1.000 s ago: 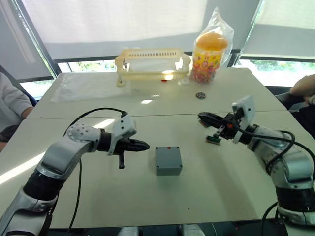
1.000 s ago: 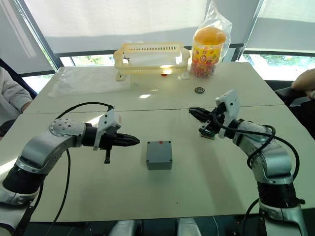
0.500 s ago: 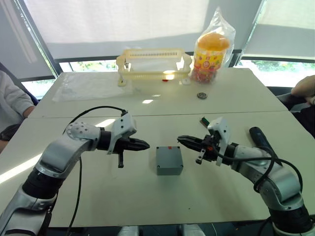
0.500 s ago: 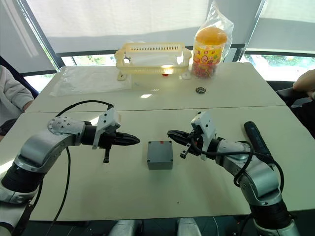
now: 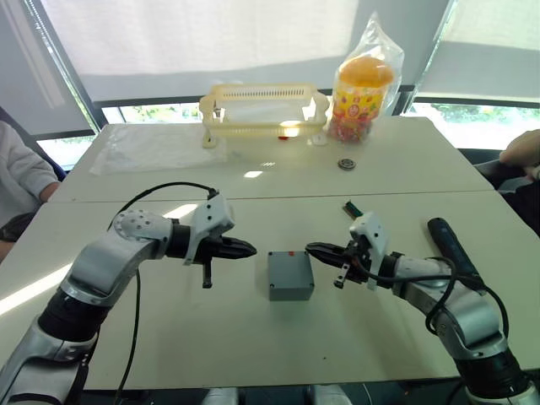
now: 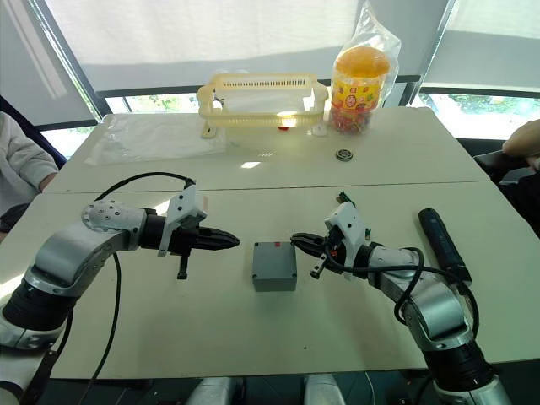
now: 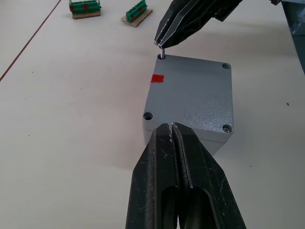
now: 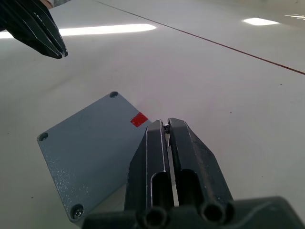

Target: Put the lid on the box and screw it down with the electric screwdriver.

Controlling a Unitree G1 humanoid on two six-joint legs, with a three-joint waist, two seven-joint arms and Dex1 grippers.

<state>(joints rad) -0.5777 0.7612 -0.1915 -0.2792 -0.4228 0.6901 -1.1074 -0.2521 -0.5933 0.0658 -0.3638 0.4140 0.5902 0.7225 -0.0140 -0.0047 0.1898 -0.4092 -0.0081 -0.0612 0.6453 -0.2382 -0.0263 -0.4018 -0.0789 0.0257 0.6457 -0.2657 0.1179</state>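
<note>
Right tool (image 7: 162, 44) grips a screw (image 7: 162, 54) at a corner hole of the lid (image 7: 195, 98); left tool (image 5: 251, 249) closed, empty.

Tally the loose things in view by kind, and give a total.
Box: 1
Lid, on the box: 1
Screw, in the right gripper: 1
Screwdriver: 1
Green blocks: 2
Basket: 1
Jar: 1
Small disc: 1
Plastic sheet: 1
Total: 10
</note>
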